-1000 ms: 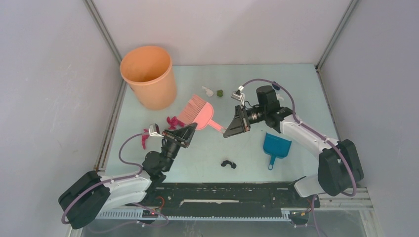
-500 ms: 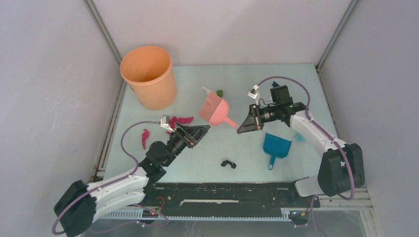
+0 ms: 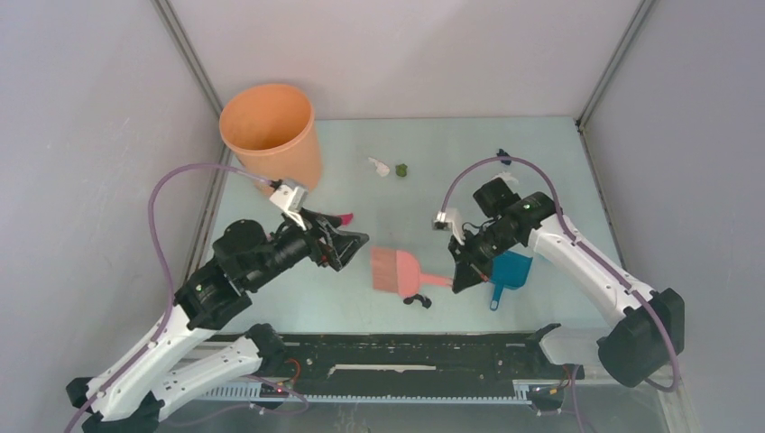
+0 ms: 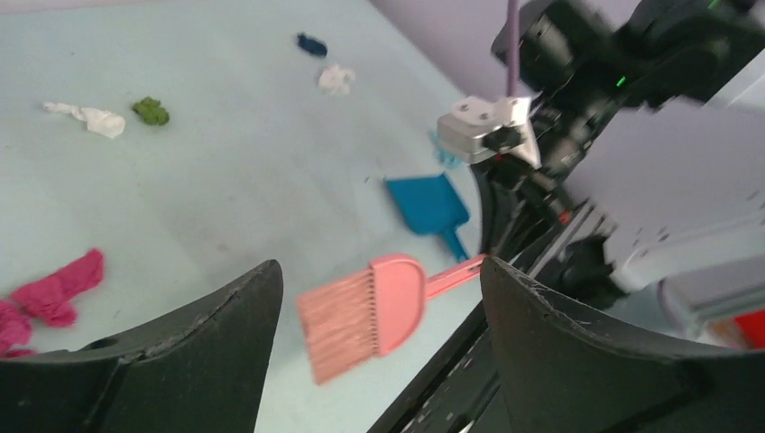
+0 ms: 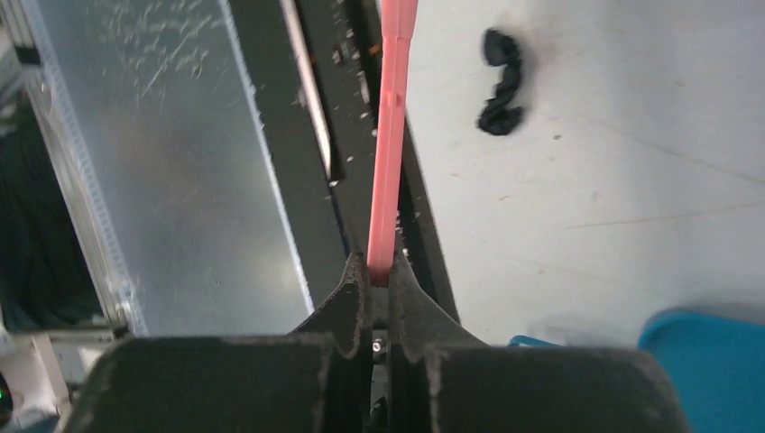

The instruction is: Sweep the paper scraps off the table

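The right gripper (image 3: 462, 271) (image 5: 379, 275) is pinched tight on the end of the pink brush's (image 3: 397, 271) (image 4: 370, 311) (image 5: 390, 135) thin handle. The brush reaches left from it, its bristled head toward the left arm; whether the bristles touch the table (image 3: 541, 162) cannot be told. Just near of the handle lies a black paper scrap (image 3: 417, 299) (image 5: 501, 81), close to the table's near edge. Just right of this gripper, partly under the arm, sits the blue dustpan (image 3: 508, 271) (image 4: 427, 203) (image 5: 713, 361).

The left gripper (image 3: 347, 244) (image 4: 379, 269) is empty, its jaws spread wide, and points right at the brush head, apart from it. Just beyond it on the far side lies a magenta scrap (image 3: 341, 217) (image 4: 59, 289).

Further back, mid-table, a white scrap (image 3: 379, 167) (image 4: 90, 117) and an olive green scrap (image 3: 402, 169) (image 4: 151, 111) lie side by side. A dark blue scrap (image 3: 502, 158) (image 4: 312, 44) lies far right, with another white bit (image 4: 336, 79) near it. An orange bucket (image 3: 271, 135) stands upright at the far left corner.
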You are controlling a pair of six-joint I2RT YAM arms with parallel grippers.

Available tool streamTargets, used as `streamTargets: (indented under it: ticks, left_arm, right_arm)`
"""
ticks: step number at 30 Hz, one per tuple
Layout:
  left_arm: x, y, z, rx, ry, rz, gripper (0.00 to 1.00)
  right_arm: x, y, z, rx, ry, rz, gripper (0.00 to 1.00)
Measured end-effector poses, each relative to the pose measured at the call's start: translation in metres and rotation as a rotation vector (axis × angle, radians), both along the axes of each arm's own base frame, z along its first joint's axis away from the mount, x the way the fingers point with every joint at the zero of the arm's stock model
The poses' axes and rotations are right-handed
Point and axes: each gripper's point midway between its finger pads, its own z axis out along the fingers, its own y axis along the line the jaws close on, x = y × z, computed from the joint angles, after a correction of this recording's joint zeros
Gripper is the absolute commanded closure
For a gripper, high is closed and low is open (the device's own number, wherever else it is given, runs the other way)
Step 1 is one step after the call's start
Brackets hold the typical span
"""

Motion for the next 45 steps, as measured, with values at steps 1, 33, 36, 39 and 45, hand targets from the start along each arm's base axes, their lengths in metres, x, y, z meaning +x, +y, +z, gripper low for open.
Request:
streamTargets:
  ticks: [1, 33, 36, 39, 45]
  left_arm:
    - [-0.001, -0.001, -0.004, 0.049, -0.006, -0.018, 0.16]
    - [-0.084, -0.087, -0.155, 0.399, 0.147, -0.629, 1.0]
    - [-0.092, -0.089, -0.163, 0.321, 0.192, -0.628, 1.0]
    - [-0.093, -0.093, -0.163, 0.245, 0.23, -0.604, 1.0]
    - [-0.092, -0.107, -0.157, 0.089, 0.272, -0.582, 1.0]
  right_arm:
    - [-0.007, 0.002, 0.001, -0.005, 0.001, 0.031, 1.0]
    - [-0.036, 0.012, 0.01, 0.107, 0.092, 0.102, 0.42]
    - [-0.027, 0.013, 0.021, 0.209, 0.098, 0.035, 0.42]
    - [-0.019, 0.013, 0.032, 0.288, 0.115, -0.011, 0.41]
    - [-0.02, 0.015, 0.038, 0.346, 0.145, 0.002, 0.41]
